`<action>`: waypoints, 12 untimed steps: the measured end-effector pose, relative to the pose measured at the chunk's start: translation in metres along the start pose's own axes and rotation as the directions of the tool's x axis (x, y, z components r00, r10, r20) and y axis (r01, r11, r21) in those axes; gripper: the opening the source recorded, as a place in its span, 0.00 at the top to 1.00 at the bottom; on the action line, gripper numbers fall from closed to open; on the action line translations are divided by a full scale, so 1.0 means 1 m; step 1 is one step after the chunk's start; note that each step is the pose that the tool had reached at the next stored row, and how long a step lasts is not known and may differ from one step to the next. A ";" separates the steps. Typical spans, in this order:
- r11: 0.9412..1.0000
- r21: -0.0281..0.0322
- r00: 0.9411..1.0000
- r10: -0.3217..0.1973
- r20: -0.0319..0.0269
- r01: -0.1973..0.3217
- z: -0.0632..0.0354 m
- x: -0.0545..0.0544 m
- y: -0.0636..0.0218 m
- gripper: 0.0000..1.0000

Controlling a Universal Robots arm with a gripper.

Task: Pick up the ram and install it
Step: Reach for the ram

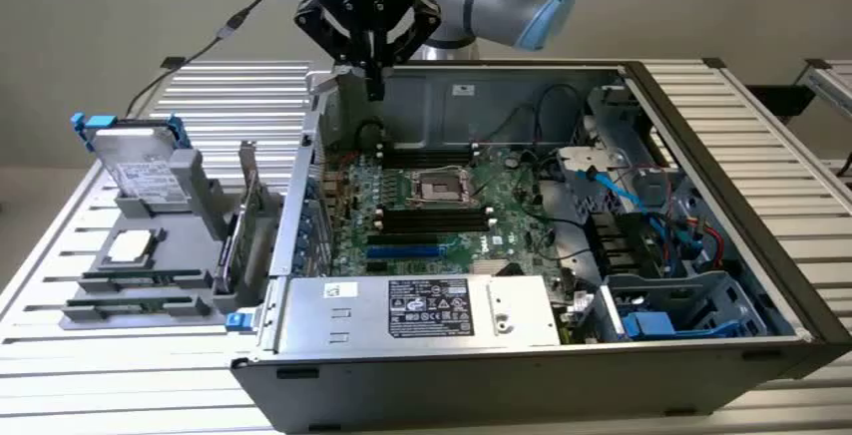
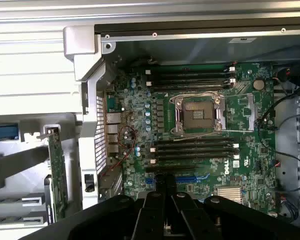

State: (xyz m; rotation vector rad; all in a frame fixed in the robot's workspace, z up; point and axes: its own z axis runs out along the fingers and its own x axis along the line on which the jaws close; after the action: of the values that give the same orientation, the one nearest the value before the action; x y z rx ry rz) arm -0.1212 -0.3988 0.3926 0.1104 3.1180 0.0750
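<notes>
Right now we see the pincer (image 1: 377, 84) hanging over the far corner of the open computer box (image 1: 533, 385), on the exterior view's left. Its two fingers (image 2: 160, 192) are pressed together with nothing between them. Under it, in the wrist view, lies the green main board (image 2: 250, 150) with its long black slots (image 2: 192, 150) and a square metal chip seat (image 2: 197, 115) in the middle. Outside the box, on the exterior view's left, a grey holder (image 1: 200, 201) sits on the table (image 1: 54, 355). A green card (image 1: 237, 240) stands upright in it, just beside the box wall. We think the ram (image 1: 140, 278) is the long thin dark strip lying flat in the near part of that holder, well apart from the pincer.
</notes>
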 end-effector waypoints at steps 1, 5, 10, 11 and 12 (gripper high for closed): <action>1.000 0.000 1.000 0.000 0.000 0.000 0.0000 0.000 0.0000 0.90; 1.000 0.000 1.000 0.000 0.000 0.000 0.0000 0.000 0.0000 0.90; 1.000 0.000 1.000 0.000 0.000 0.000 0.0000 0.000 0.0000 0.90; 1.000 0.000 1.000 0.000 -0.002 0.000 -0.0001 0.000 0.0000 0.90; 1.000 0.001 1.000 0.000 -0.007 0.000 -0.0001 0.002 -0.0002 0.90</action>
State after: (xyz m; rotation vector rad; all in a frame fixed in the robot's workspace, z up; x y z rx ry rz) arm -0.1234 -0.3988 0.3927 0.1111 3.1253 0.0745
